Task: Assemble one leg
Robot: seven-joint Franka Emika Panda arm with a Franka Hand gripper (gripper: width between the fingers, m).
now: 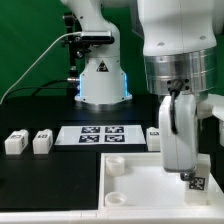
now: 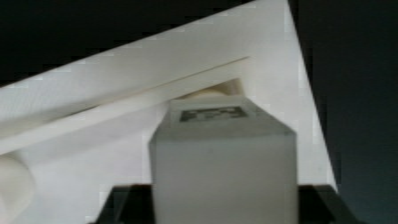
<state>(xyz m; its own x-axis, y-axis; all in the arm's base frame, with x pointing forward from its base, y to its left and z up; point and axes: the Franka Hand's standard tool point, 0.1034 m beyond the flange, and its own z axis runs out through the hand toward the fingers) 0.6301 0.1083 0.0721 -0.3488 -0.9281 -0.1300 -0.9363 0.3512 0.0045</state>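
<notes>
My gripper point(image 1: 180, 125) is shut on a leg point(image 1: 178, 140), a tall white square block with a fiducial tag near its lower end, and holds it upright at a right corner socket of the large flat white panel point(image 1: 140, 190). In the wrist view the leg point(image 2: 222, 160) fills the middle between my dark fingers point(image 2: 134, 205), its tagged end pointing at the panel point(image 2: 160, 85). The panel has round corner sockets point(image 1: 116, 163). Two more legs point(image 1: 15, 142) point(image 1: 42, 142) lie on the table at the exterior view's left.
The marker board point(image 1: 100, 134) lies flat behind the panel. Another small white block point(image 1: 154, 133) sits to its right, partly behind my gripper. The robot's base point(image 1: 103, 80) with cables stands at the back. A black table and green backdrop surround the scene.
</notes>
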